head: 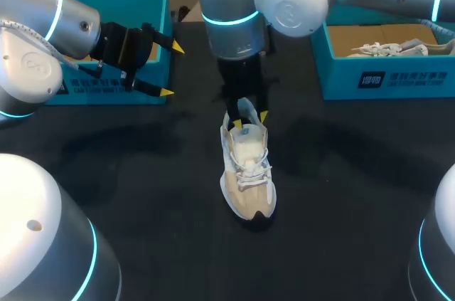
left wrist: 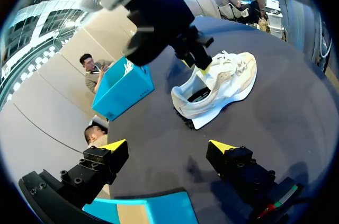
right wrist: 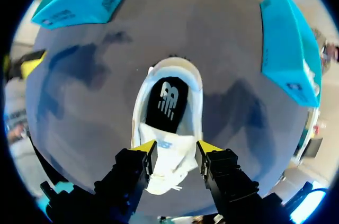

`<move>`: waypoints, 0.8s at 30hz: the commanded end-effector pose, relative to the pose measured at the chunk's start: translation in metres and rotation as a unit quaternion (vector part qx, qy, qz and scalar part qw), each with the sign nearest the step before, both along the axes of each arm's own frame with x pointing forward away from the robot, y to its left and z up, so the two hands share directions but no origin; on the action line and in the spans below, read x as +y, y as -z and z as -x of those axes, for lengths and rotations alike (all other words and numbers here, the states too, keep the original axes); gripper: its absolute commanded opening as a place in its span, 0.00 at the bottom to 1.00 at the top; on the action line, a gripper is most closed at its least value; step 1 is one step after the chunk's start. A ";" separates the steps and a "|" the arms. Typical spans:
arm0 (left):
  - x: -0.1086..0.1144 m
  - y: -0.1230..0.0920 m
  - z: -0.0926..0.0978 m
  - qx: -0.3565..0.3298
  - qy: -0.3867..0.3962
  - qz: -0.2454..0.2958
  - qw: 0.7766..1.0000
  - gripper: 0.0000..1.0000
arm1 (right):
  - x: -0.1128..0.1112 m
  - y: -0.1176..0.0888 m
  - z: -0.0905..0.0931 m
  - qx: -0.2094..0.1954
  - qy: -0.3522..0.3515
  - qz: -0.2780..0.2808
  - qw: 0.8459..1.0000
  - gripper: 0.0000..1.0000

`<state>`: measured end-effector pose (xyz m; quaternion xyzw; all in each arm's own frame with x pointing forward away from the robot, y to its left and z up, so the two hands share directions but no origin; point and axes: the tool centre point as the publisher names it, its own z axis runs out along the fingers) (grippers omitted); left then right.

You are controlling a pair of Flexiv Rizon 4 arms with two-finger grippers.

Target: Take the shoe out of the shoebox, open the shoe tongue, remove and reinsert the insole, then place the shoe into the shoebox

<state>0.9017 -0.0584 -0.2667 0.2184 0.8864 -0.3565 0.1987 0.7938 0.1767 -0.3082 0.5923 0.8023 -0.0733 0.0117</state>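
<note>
A cream and white shoe (head: pixel 247 173) stands upright mid-table, its toe toward the front edge. Its black insole (right wrist: pixel 168 102) shows inside the opening. My right gripper (head: pixel 249 120) hangs straight down over the shoe's mouth. Its fingers are apart, with the raised white tongue (right wrist: pixel 167 152) between the yellow tips, and I see no firm pinch. From the left wrist view the same gripper (left wrist: pixel 196 66) sits over the shoe (left wrist: pixel 222 83). My left gripper (head: pixel 172 70) is wide open and empty, hovering beside the left teal shoebox (head: pixel 114 91), well left of the shoe.
A second teal shoebox (head: pixel 387 73) at the back right holds another white shoe (head: pixel 398 48). The dark tabletop (head: pixel 142 173) lies bare around the shoe. My arms' large bases fill the front corners.
</note>
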 end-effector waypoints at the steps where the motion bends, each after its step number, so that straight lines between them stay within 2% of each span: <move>1: 0.000 0.000 0.001 0.000 0.000 -0.001 1.000 1.00 | -0.015 -0.019 0.002 -0.065 -0.081 -0.038 0.994 0.75; 2: 0.000 0.000 0.001 0.000 0.000 -0.001 1.000 1.00 | -0.016 -0.020 -0.001 -0.066 -0.102 -0.034 0.992 0.96; 3: 0.000 0.000 0.001 0.000 0.000 -0.001 1.000 1.00 | -0.017 -0.022 -0.003 -0.069 -0.123 -0.028 0.990 1.00; 5: 0.000 0.000 0.001 0.000 0.000 -0.001 1.000 1.00 | -0.017 -0.024 -0.008 -0.074 -0.168 -0.031 0.983 1.00; 9: 0.000 0.000 0.001 0.000 0.000 -0.001 1.000 1.00 | -0.013 -0.032 -0.019 -0.072 -0.274 -0.038 0.958 1.00; 12: 0.000 0.000 0.001 0.000 0.000 -0.001 1.000 1.00 | -0.009 -0.034 -0.027 -0.066 -0.324 -0.033 0.943 1.00; 17: 0.000 0.000 0.001 0.000 0.000 -0.001 1.000 1.00 | 0.001 -0.037 -0.039 -0.066 -0.432 -0.027 0.899 1.00; 21: 0.000 0.000 0.001 0.000 0.000 -0.001 1.000 1.00 | 0.008 -0.032 -0.046 -0.062 -0.488 0.009 0.871 1.00; 24: 0.000 0.000 0.001 0.000 0.000 -0.001 1.000 1.00 | 0.010 -0.026 -0.051 -0.069 -0.506 0.004 0.860 1.00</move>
